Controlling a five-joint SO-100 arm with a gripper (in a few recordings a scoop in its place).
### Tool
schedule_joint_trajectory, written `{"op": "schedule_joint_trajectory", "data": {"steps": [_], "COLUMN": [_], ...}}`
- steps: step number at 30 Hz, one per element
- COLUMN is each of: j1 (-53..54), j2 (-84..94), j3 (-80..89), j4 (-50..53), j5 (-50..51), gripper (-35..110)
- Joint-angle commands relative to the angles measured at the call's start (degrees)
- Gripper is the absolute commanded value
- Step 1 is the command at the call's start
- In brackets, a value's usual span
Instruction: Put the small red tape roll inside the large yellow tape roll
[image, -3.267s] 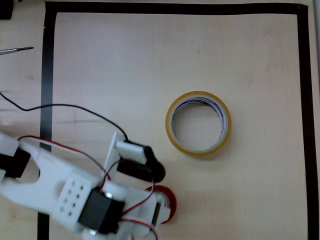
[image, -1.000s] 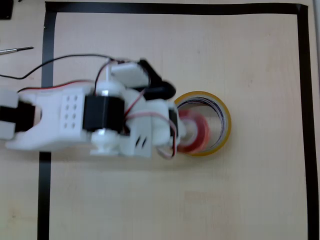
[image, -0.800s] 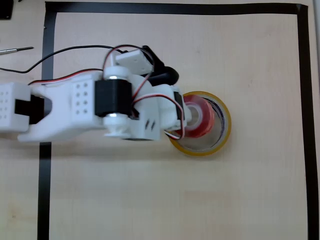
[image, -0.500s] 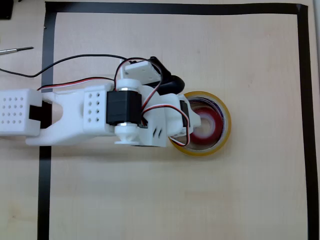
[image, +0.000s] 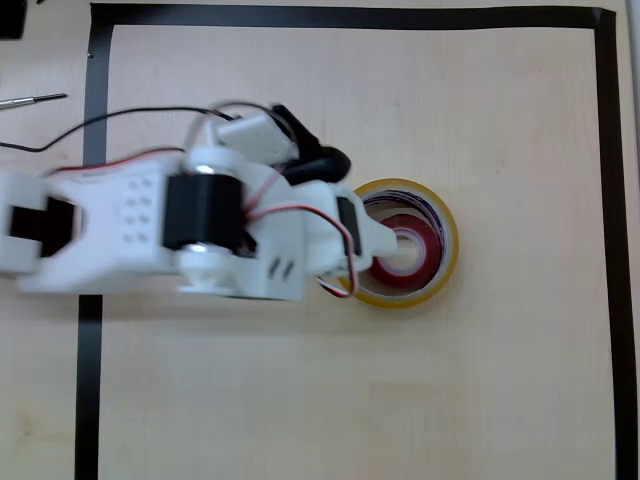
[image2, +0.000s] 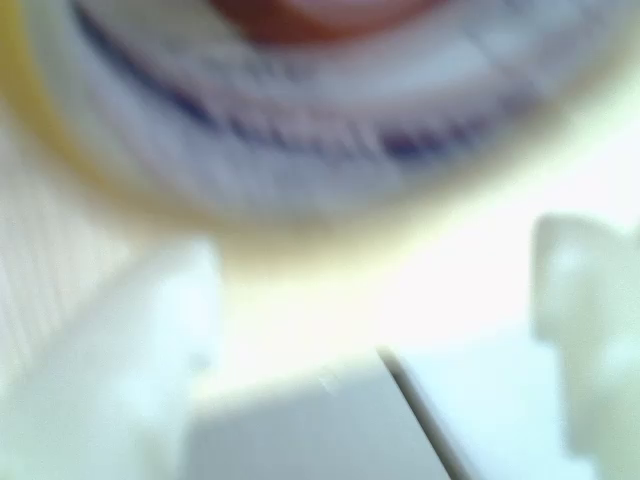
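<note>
In the overhead view the small red tape roll (image: 426, 241) lies flat inside the large yellow tape roll (image: 444, 272), right of the table's middle. My gripper (image: 371, 256) is at the yellow roll's left rim, and its white fingertip overlaps that rim and the red roll's left part. In the blurred wrist view the yellow roll (image2: 300, 140) shows its printed inner wall close ahead, with the red roll (image2: 310, 14) at the top edge. My gripper (image2: 380, 300) is open there, with nothing between its pale fingers (image2: 140, 350).
A black tape border (image: 95, 130) frames the work area. A thin screwdriver (image: 32, 99) lies outside it at the upper left. A black cable (image: 110, 120) trails from the arm across the left border.
The gripper carried the red roll from the lower middle up to the yellow roll and lowered it inside. It has let go and risen; the red roll stays inside.
</note>
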Motion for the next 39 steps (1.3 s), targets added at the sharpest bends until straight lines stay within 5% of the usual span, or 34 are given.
{"op": "schedule_joint_trajectory", "data": {"steps": [1,4,9,18,25,39], "j1": [1.2,1.7,0.1,0.2,3.4,-2.3], "j2": [23.6,39.2,79.2,129.2,153.5,154.7], "j3": [13.7,32.6,85.7,142.0,159.2,173.8], "j4": [0.8,0.4,-18.7,-33.8,-34.0,-34.3], "j5": [-0.8,0.0,-0.4,3.8,6.9,9.8], "gripper": [16,16,0,0,0,0]}}
